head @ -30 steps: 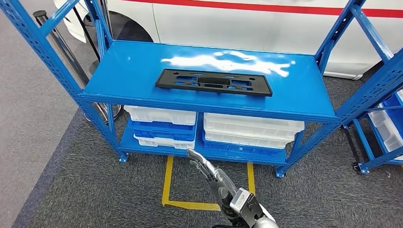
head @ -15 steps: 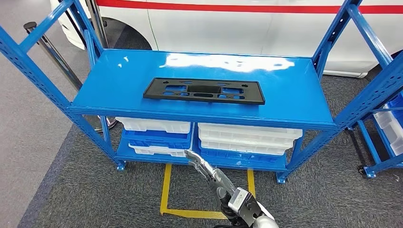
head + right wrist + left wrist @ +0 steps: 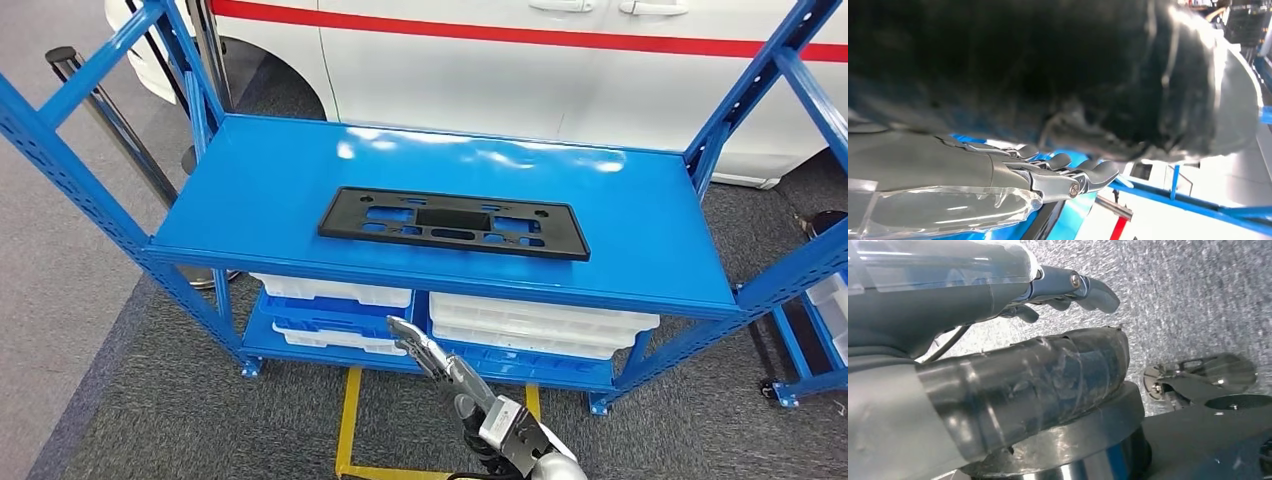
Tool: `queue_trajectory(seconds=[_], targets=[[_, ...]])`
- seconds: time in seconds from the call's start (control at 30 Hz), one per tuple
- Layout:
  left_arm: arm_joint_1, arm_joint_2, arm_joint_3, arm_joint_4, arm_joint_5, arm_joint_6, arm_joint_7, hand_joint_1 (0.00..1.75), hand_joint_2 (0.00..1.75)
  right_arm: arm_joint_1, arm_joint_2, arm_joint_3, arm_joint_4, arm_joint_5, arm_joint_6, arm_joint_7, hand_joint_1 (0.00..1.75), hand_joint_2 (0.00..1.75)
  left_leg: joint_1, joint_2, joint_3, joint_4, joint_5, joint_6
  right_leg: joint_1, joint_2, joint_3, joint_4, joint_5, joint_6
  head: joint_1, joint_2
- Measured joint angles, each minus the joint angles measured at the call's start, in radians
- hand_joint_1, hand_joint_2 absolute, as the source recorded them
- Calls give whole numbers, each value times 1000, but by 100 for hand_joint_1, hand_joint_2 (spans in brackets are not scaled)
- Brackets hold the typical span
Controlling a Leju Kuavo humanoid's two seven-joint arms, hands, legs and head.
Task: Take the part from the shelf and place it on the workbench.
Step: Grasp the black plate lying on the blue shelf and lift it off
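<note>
The part [image 3: 452, 223] is a flat black rectangular plate with several cut-outs, lying on the top board of the blue shelf [image 3: 250, 190], near its front edge. My right hand [image 3: 425, 348] reaches forward below and in front of that board, its fingers stretched out and holding nothing; it is well short of the part. In the right wrist view the same hand [image 3: 1048, 175] has straight fingers [image 3: 1093, 172] pointing toward the blue shelf. My left hand [image 3: 1048, 315] hangs over grey carpet, fingers loosely extended, with nothing in it.
White and blue trays [image 3: 540, 320] are stacked on the shelf's lower board. A white car with a red stripe [image 3: 520, 60] stands behind the shelf. Another blue rack [image 3: 815, 330] is at the right. Yellow tape [image 3: 350, 420] marks the grey carpet.
The whole picture has shifted as the camera moved nearer the shelf. The part lies still on the board. My right hand stays stretched forward and empty.
</note>
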Motion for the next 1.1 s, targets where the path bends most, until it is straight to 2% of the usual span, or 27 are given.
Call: queue_trajectory(seconds=[0.03,0.1,0.13,0.17,0.2,0.27,0.3,0.33,0.37,0.43,0.47,0.5,0.53,0.6,0.63,0.67,0.73,0.8,0.87,0.93,0.97,1.0,1.03,1.1], targets=[[1,0,0,0,0,0,0,0,0,0,-1,0,1,0,0,0,0,0,0,-1,17,0,-12,-2,0,0,-6,-35,28,-2,0,0],[2,-1,0,1,-1,0,0,0,0,0,-1,0,2,0,1,0,0,0,0,-1,49,0,-38,-7,4,0,8,-152,135,-12,0,0],[1,-2,0,2,-1,0,0,0,0,0,-2,0,3,0,1,0,0,0,-1,-2,58,-1,-49,-12,7,1,16,-197,174,-17,0,0],[0,-3,0,3,-1,0,0,0,0,0,-3,1,4,0,1,1,0,0,-1,-3,65,-4,-58,-17,11,1,22,-225,202,-22,0,0],[-2,-4,0,3,-1,0,0,0,0,0,-3,1,4,0,1,1,0,0,-2,-3,71,-4,-61,-23,14,2,26,-236,210,-27,0,0],[-5,-4,0,3,-1,0,0,0,0,-1,-4,2,4,0,1,2,0,0,-1,-2,79,4,-56,-35,13,5,48,-249,205,-38,0,0],[-5,-4,0,3,-1,0,0,0,0,-1,-4,2,4,0,1,2,0,0,-1,-1,75,29,-51,-39,11,6,64,-259,200,-44,0,0],[-6,-4,0,3,-2,0,0,0,0,-2,-4,2,4,0,1,2,0,0,0,0,58,66,-55,-43,9,6,79,-266,196,-50,0,0],[-6,-3,0,3,-2,0,0,0,0,-2,-4,3,4,0,1,2,0,0,2,1,28,117,-70,-47,7,5,91,-272,190,-55,0,0],[-6,-3,0,3,-3,1,-1,0,0,-3,-5,5,5,0,1,2,0,0,3,1,-48,219,-128,-55,7,4,108,-274,177,-61,0,0],[-6,-3,1,3,-3,1,-2,0,0,-3,-5,7,5,0,1,2,0,0,4,1,-80,248,-151,-58,7,5,117,-274,168,-61,0,0],[-6,-3,1,3,-4,2,-2,0,0,-2,-5,7,6,0,2,2,0,0,5,1,-100,251,-154,-60,7,6,126,-273,160,-61,0,0],[-5,-3,1,3,-5,3,-2,0,0,-2,-5,8,7,0,3,2,0,0,6,2,-106,222,-126,-61,7,8,137,-273,151,-60,0,0],[-1,-3,1,4,-7,4,-3,0,0,-2,-5,8,8,0,4,2,0,0,6,2,-93,110,-17,-57,7,10,159,-271,132,-54,0,0],[-1,-2,2,5,-8,5,-4,0,0,-2,-6,8,8,0,5,2,0,0,4,2,-87,61,17,-52,8,10,166,-270,124,-50,0,0],[-1,-2,2,5,-8,5,-4,0,0,-2,-6,8,9,0,5,2,0,0,2,3,-83,33,40,-46,9,10,169,-267,117,-44,1,0],[-3,-3,3,6,-8,6,-5,0,0,-2,-6,9,11,0,7,2,0,0,-2,2,-83,23,44,-33,11,11,172,-266,109,-32,0,0],[-4,-3,4,6,-8,6,-5,0,0,-2,-6,9,10,0,9,1,0,87,3,4,-75,14,60,-22,12,9,173,-261,96,-23,1,0],[-5,-3,4,6,-9,6,-5,0,0,-4,-6,9,10,-2,8,0,0,175,8,6,-67,4,61,-12,10,7,143,-198,59,-14,2,0],[-8,-4,5,6,-9,7,-5,0,0,-3,-7,9,10,-5,6,0,0,175,7,6,-65,3,57,-5,6,6,72,-69,8,-5,3,0],[-8,-4,5,6,-9,7,-5,0,0,-2,-7,9,11,-6,5,0,0,175,6,5,-64,4,55,-4,3,6,39,-17,-3,-2,3,0],[-8,-4,5,6,-9,7,-5,0,0,-1,-7,9,12,-6,2,0,0,175,6,5,-62,4,52,-4,0,6,20,3,5,0,3,0],[-8,-4,6,6,-9,7,-5,0,0,-1,-7,9,12,-4,-1,2,0,175,6,4,-58,5,50,-5,-2,5,21,-16,32,1,3,0],[-7,-4,7,6,-8,7,-5,0,0,-2,-7,9,12,16,-18,6,0,175,6,3,-48,5,43,-9,-5,4,71,-139,112,-2,3,0]])
